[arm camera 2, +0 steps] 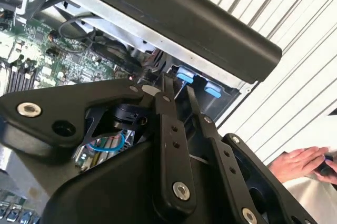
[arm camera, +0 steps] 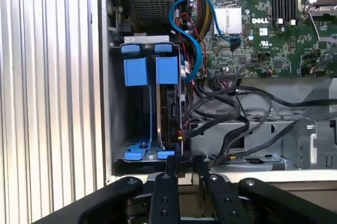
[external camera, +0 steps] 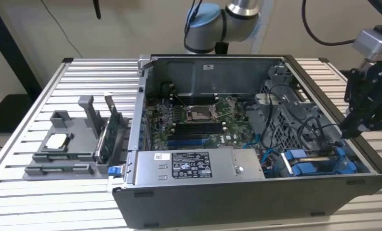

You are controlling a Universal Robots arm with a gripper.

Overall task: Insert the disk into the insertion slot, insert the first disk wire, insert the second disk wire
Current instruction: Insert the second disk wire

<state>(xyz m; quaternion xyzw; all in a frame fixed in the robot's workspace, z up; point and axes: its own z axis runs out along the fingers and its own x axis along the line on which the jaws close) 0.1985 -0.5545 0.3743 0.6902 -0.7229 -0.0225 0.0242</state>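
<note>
The black hand (arm camera 2: pixel 178 88), its fingers (arm camera 2: pixel 166 124) a little apart, points at the blue-tabbed insertion slot (arm camera 2: pixel 184 74) in the computer case (arm camera 2: pixel 210 24); a person's hand (arm camera 2: pixel 300 163) is near the ribbed table (arm camera 2: pixel 305 13).

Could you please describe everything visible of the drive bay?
The drive bay is a dark grey metal box with bright blue plastic rails, set in a corner of the open computer case beside the circuit board. What looks like the disk stands on edge in one half; the other half looks empty. Cables run alongside it.
</note>
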